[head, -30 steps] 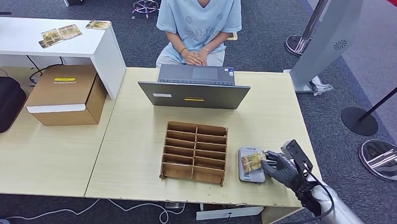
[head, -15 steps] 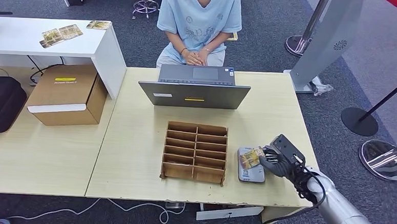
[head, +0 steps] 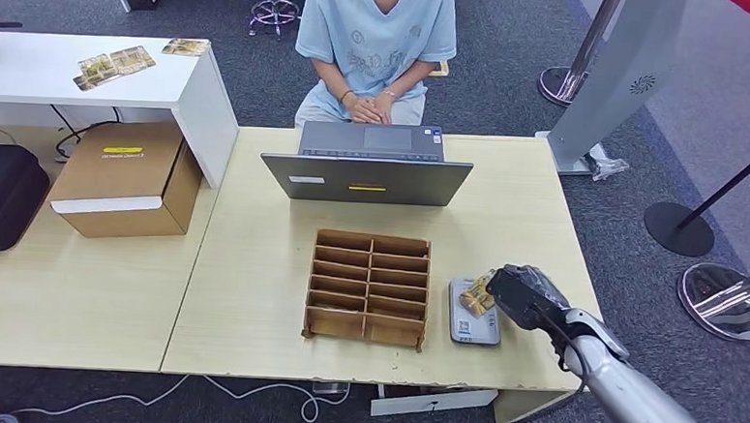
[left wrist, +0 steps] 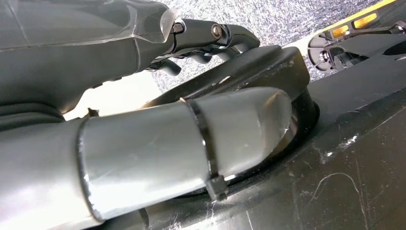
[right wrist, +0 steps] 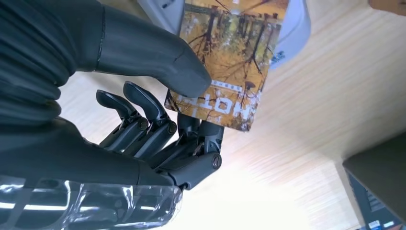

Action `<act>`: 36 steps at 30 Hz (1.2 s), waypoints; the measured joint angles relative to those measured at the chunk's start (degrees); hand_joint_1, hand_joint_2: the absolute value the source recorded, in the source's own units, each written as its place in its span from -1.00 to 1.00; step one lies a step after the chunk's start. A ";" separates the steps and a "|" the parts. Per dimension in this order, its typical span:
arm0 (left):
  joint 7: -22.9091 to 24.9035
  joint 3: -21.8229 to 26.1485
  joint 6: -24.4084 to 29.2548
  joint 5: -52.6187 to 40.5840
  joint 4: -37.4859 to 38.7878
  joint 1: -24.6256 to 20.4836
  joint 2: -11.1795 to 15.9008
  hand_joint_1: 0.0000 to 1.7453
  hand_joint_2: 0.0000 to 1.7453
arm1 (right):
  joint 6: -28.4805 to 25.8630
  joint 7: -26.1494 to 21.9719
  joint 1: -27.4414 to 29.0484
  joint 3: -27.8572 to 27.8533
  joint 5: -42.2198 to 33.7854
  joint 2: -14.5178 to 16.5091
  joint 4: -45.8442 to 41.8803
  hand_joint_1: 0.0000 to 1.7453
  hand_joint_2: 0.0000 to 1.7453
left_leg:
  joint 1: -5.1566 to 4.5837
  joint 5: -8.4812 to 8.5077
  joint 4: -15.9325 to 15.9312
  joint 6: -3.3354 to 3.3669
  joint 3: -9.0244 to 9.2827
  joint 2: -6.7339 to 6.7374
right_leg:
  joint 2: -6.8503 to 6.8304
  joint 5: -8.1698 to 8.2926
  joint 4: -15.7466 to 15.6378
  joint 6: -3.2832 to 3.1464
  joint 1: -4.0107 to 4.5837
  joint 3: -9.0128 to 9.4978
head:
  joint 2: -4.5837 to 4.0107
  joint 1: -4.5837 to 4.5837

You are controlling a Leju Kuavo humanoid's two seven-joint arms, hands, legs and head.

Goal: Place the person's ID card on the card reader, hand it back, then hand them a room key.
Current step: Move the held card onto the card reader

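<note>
My right hand (head: 520, 289) pinches the card (right wrist: 230, 62) over the reader (head: 470, 318), near the counter (head: 252, 263) right edge; open counter beyond. Left hand's (left wrist: 143, 143) fingers: cannot tell.

We see the dark many-fingered right hand (head: 519, 289) holding a yellow-brown patterned card (head: 477, 294) over the flat grey card reader (head: 472, 325), just beside the brown compartmented wooden organiser (head: 368, 288) on our pale wooden table (head: 252, 263).

A pale wooden table (head: 252, 263) held a grey laptop (head: 367, 169), a compartmented wooden organizer (head: 368, 288) and a card reader (head: 469, 323).
</note>
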 joint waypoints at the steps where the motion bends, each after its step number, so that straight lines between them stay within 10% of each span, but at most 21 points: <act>1: 0.00 0.00 -0.01 -0.09 0.00 0.00 0.00 -1.00 -1.00 | -0.07 0.10 0.53 -0.43 0.42 -0.17 -0.51 1.00 1.00 | 0.00 0.00 0.00 0.00 0.00 0.00 | 0.00 0.00 0.00 0.00 0.00 0.00 | 0.00 0.01; 27: -0.02 0.02 -0.34 -1.37 0.00 -0.01 -0.15 -1.00 -1.00 | -0.05 0.62 6.22 -8.14 8.95 -0.69 -5.89 1.00 1.00 | -0.01 -0.01 0.00 -0.01 -0.01 0.00 | 0.00 0.00 0.00 0.01 -0.03 0.01 | 0.00 0.00; 36: -0.07 0.04 -0.34 -1.71 0.00 -0.01 -0.25 -1.00 -1.00 | -8.40 -6.98 6.98 -11.68 8.00 2.15 -6.61 1.00 1.00 | -0.01 -0.01 0.00 -0.01 -0.04 -0.01 | 0.01 0.00 0.02 0.00 -0.02 0.00 | 0.00 -0.01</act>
